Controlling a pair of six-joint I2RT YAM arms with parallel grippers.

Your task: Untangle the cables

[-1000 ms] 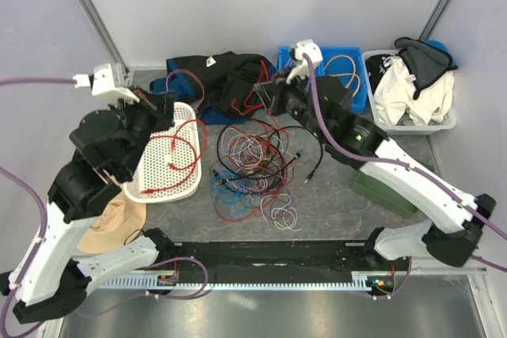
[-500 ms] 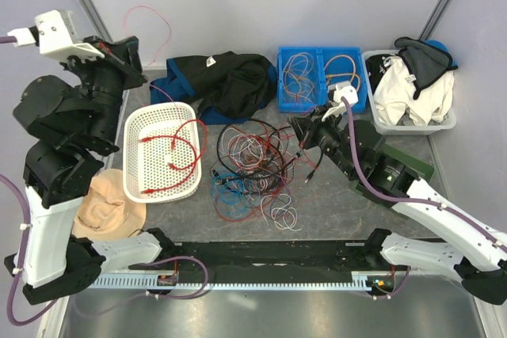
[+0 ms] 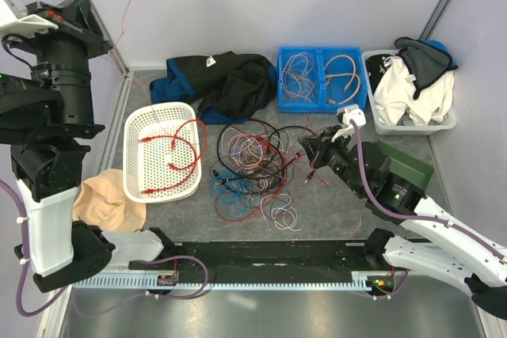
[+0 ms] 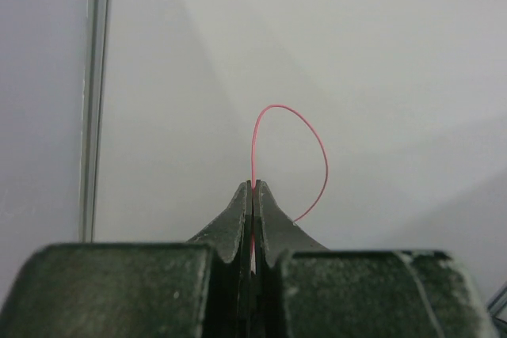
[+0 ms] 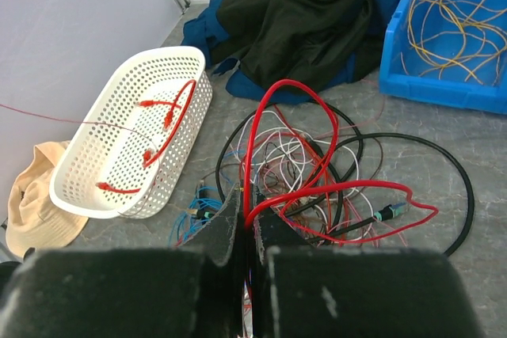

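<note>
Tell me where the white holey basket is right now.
In the top view, the white basket sits left of centre, between the tan hat and the cable tangle.

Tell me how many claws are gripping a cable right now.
2. The left claw, high up at the far left, pinches a thin red wire. The right claw, low over the tangle, pinches a thick red cable.

White basket (image 3: 158, 108) beside tan hat (image 3: 107, 205); black jacket (image 3: 230, 85) near blue bin (image 3: 321, 106).

Overhead down on table (image 3: 333, 215); left wrist at wall (image 4: 356, 53); right wrist close over shared cables (image 5: 301, 160)
</note>
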